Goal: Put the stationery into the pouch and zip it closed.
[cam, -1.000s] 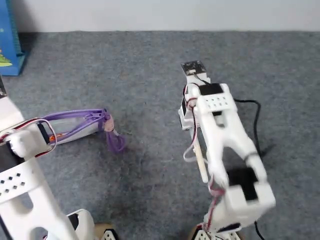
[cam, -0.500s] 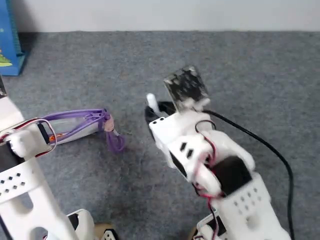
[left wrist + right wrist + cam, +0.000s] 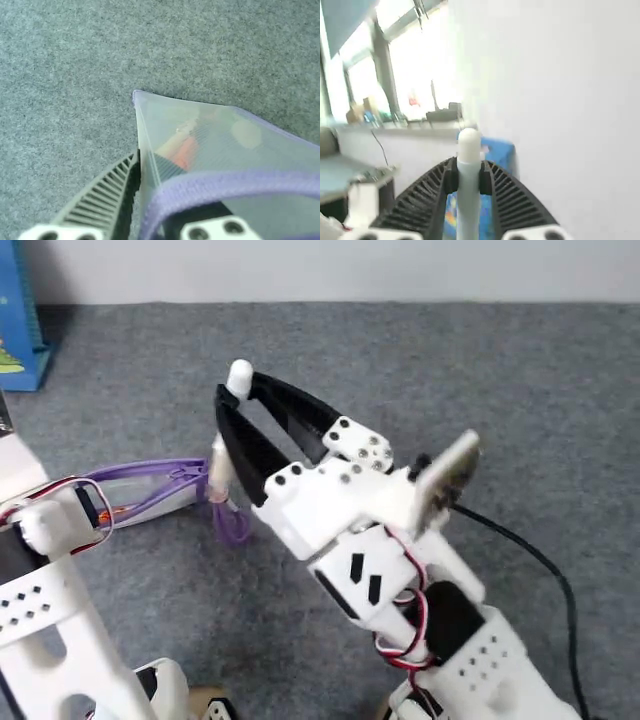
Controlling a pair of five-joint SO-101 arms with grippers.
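A clear pouch [image 3: 150, 486] with a purple zip edge and a purple strap [image 3: 232, 523] lies at the left of the grey table. My left gripper [image 3: 92, 508] is shut on its rim. In the left wrist view, the left gripper [image 3: 150, 175] pinches the pouch [image 3: 215, 140] wall, with orange and pale stationery [image 3: 182, 147] inside. My right gripper [image 3: 232, 395] is raised off the table and shut on a white pen [image 3: 219, 472], whose lower end hangs by the pouch's zip end. In the right wrist view, the right gripper [image 3: 468, 175] clamps the pen [image 3: 468, 150], which stands upright.
A blue box [image 3: 18, 330] stands at the far left corner, and a white object [image 3: 15, 465] sits at the left edge. A black cable [image 3: 520, 550] trails behind the right arm. Grey carpet stretches open at the back and right.
The right arm has risen from the table's middle and swung left with the white pen, which now reaches the pouch's zip end. The left arm and pouch have kept still.
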